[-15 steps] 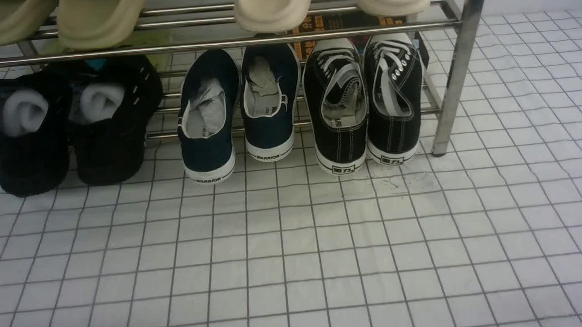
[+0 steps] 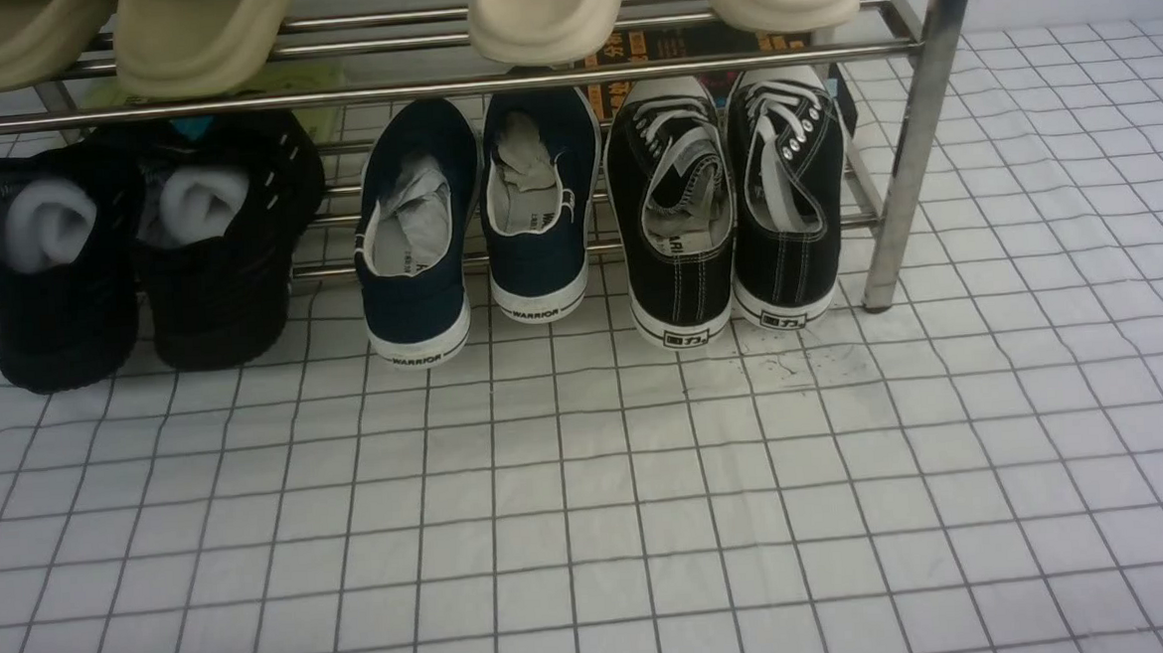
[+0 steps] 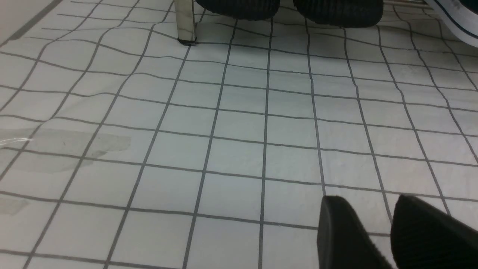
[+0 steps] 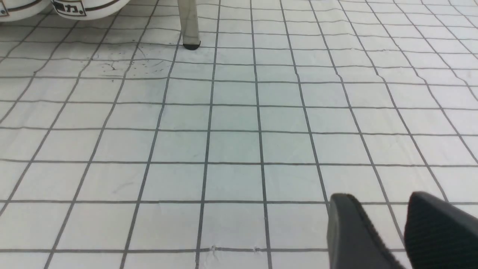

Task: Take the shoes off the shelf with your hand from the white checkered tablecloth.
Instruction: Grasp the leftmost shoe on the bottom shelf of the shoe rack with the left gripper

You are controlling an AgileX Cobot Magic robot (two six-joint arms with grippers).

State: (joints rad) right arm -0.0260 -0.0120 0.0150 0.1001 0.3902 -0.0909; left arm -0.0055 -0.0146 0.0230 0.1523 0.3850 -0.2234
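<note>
The black shoes (image 2: pixel 140 250) stand at the left end of the shelf (image 2: pixel 915 130), under its upper rail, heels on the checkered tablecloth (image 2: pixel 651 512). The left gripper (image 3: pixel 369 201) and the right gripper (image 4: pixel 381 198) have their fingers apart, holding nothing.

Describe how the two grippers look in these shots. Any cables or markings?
Only the fingertips show, in the wrist views. The left gripper has two matte black fingers that taper to rounded tips, with finely ribbed surfaces. The right gripper looks the same: two black tapered fingers with a fine ribbed texture. No cables, markings or arm links are visible.
</note>
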